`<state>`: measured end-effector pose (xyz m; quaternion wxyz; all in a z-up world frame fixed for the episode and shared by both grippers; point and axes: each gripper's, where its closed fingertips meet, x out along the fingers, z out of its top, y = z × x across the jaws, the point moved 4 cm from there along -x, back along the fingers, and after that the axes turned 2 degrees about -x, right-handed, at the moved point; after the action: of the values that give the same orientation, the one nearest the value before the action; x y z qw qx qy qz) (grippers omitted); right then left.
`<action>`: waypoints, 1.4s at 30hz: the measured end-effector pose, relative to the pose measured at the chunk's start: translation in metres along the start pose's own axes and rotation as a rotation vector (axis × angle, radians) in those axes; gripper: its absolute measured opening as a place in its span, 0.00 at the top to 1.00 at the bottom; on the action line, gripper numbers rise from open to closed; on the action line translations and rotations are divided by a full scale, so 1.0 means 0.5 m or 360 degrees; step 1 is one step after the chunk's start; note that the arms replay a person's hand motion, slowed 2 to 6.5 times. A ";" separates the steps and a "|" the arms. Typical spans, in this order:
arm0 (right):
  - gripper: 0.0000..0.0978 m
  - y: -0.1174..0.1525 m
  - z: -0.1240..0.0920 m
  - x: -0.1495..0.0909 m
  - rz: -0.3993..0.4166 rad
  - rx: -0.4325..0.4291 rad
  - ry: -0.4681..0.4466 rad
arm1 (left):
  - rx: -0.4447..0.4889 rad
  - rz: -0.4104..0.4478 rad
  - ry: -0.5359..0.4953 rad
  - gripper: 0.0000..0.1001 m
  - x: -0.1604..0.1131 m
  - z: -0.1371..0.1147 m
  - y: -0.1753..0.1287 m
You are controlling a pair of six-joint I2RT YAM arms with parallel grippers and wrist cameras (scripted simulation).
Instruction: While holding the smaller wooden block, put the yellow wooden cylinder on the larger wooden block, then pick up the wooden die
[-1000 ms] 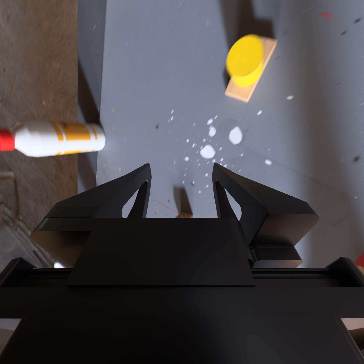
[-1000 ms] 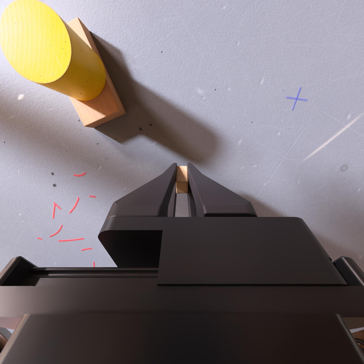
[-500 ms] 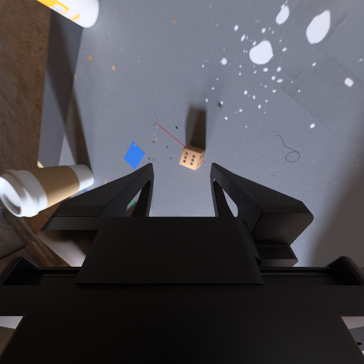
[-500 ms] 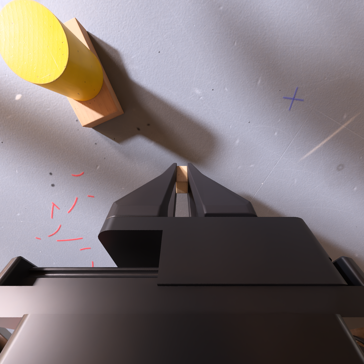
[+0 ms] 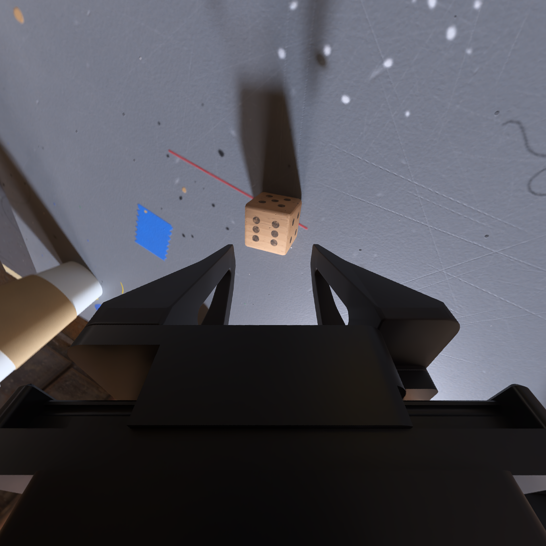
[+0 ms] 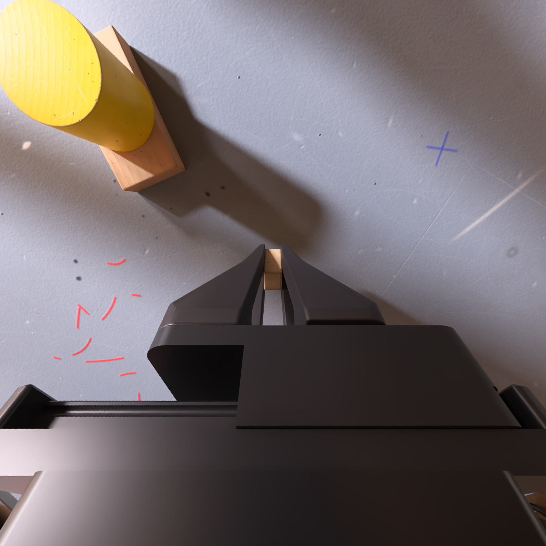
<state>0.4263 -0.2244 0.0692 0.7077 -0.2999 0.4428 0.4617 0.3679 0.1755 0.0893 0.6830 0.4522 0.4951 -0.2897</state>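
Note:
In the left wrist view the wooden die (image 5: 271,226) with dark pips sits on the grey table just ahead of my left gripper (image 5: 273,251), which is open and empty, the die lined up with the gap between its fingers. In the right wrist view my right gripper (image 6: 272,251) is shut on the smaller wooden block (image 6: 272,270) and holds it above the table. The yellow wooden cylinder (image 6: 74,76) stands upright on the larger wooden block (image 6: 144,165) at the upper left.
A paper coffee cup (image 5: 41,313) with a brown sleeve stands at the left near the table's edge, close to my left gripper's left finger. A blue paper scrap (image 5: 153,232) lies flat left of the die. Paint marks and scratches cover the table.
My left gripper has swung away from the cylinder and block, then come down toward the die, which now looks larger and closer. The right gripper has held still with its block.

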 end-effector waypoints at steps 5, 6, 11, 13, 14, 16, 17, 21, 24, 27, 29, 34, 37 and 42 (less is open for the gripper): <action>0.91 0.000 0.000 0.001 0.0003 0.0001 0.0000 | 0.0127 -0.0086 -0.0007 0.58 0.017 0.006 0.004; 0.91 0.000 0.000 0.001 0.0003 0.0001 0.0000 | 0.0148 -0.0098 0.0003 0.58 0.019 0.007 0.005; 0.91 0.000 0.000 0.001 0.0003 0.0001 0.0000 | 0.0242 -0.0176 0.0073 0.63 0.032 0.008 0.004; 0.91 0.000 0.000 0.001 0.0003 0.0001 0.0000 | 0.0262 -0.0195 0.0093 0.66 0.039 0.008 0.003; 0.91 0.000 0.000 0.001 0.0003 0.0001 0.0000 | 0.0266 -0.0200 0.0099 0.67 0.043 0.008 0.004; 0.91 0.000 0.000 0.001 0.0003 0.0001 0.0000 | 0.0261 -0.0190 0.0095 0.69 0.044 0.009 0.009; 0.91 0.000 0.000 0.001 0.0003 0.0001 0.0000 | 0.0254 -0.0190 0.0091 0.70 0.044 0.008 0.010; 0.91 0.000 0.000 0.001 0.0003 0.0001 0.0000 | 0.0199 -0.0209 0.0082 0.77 0.045 0.007 0.016; 0.91 0.000 0.000 0.001 0.0003 0.0000 0.0000 | 0.0184 -0.0205 0.0077 0.77 0.046 0.007 0.019; 0.91 0.000 0.000 0.001 0.0003 -0.0001 0.0000 | 0.0182 -0.0184 0.0074 0.72 0.048 0.007 0.021; 0.91 0.000 -0.001 0.001 0.0004 -0.0001 0.0001 | 0.0183 -0.0176 0.0079 0.67 0.049 0.006 0.021; 0.91 0.002 -0.002 0.002 0.0007 0.0001 0.0003 | 0.0185 -0.0160 0.0093 0.56 0.055 0.002 0.020; 0.91 0.003 -0.002 0.002 0.0007 0.0001 0.0003 | 0.0184 -0.0157 0.0086 0.51 0.058 0.004 0.021; 0.91 0.003 -0.002 0.002 0.0006 0.0000 0.0002 | 0.0180 -0.0178 0.0078 0.50 0.064 0.005 0.019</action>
<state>0.4248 -0.2244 0.0680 0.7066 -0.2994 0.4437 0.4627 0.3878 0.1791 0.0624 0.6268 0.4686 0.5189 -0.3439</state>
